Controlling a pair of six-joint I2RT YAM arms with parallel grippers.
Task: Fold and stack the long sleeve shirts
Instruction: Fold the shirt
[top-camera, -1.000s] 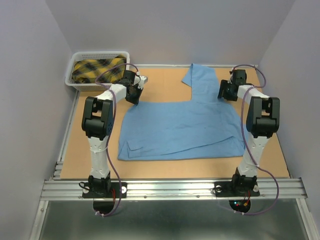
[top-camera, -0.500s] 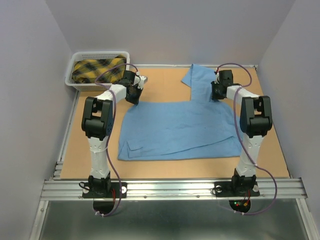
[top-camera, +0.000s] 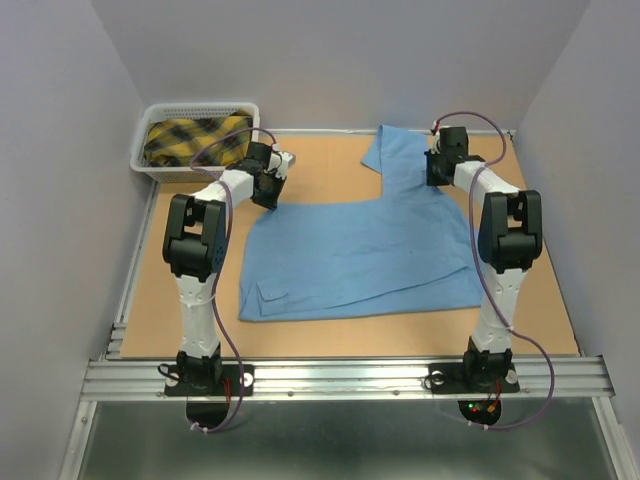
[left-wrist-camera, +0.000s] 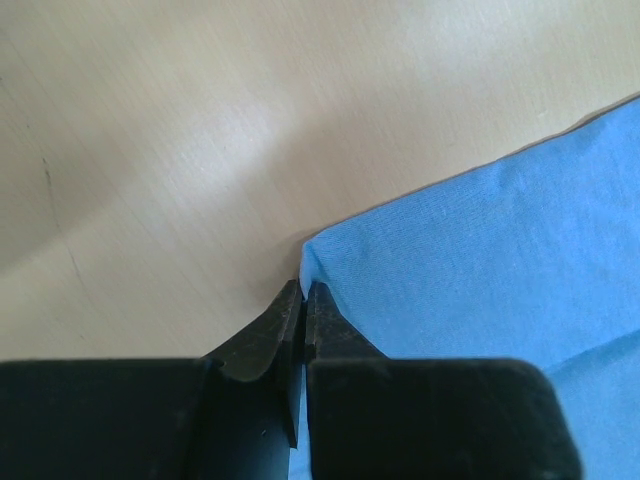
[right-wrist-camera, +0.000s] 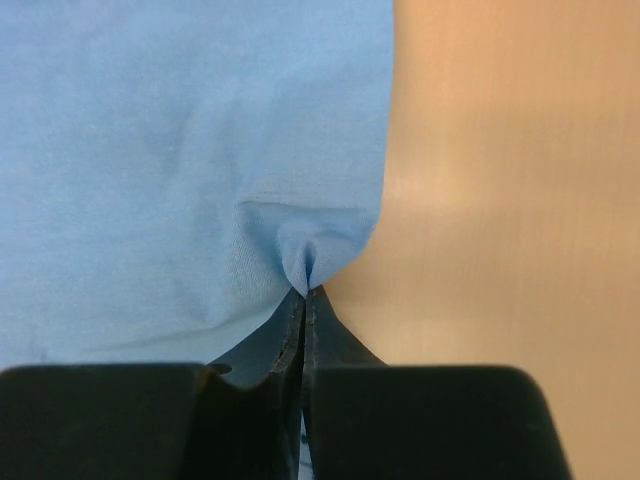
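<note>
A light blue long sleeve shirt (top-camera: 365, 255) lies spread flat on the tan table, with a narrower part (top-camera: 400, 160) reaching toward the back. My left gripper (top-camera: 266, 193) is shut on the shirt's back left corner (left-wrist-camera: 312, 262), the cloth pinched between the black fingertips (left-wrist-camera: 322, 315). My right gripper (top-camera: 436, 172) is shut on the right edge of the shirt's back part, where the pinched cloth puckers into a small fold (right-wrist-camera: 310, 255) at the tips. The wrist views show only blue cloth and bare table around the jaws.
A white plastic basket (top-camera: 150, 160) stands at the back left corner, holding a yellow and black plaid garment (top-camera: 192, 138). Grey walls close in the table on three sides. A metal rail (top-camera: 340, 378) carries both arm bases at the near edge.
My right gripper has moved left and toward the back, onto the shirt's back right edge, and has closed on the cloth. The left arm has kept still, holding its corner.
</note>
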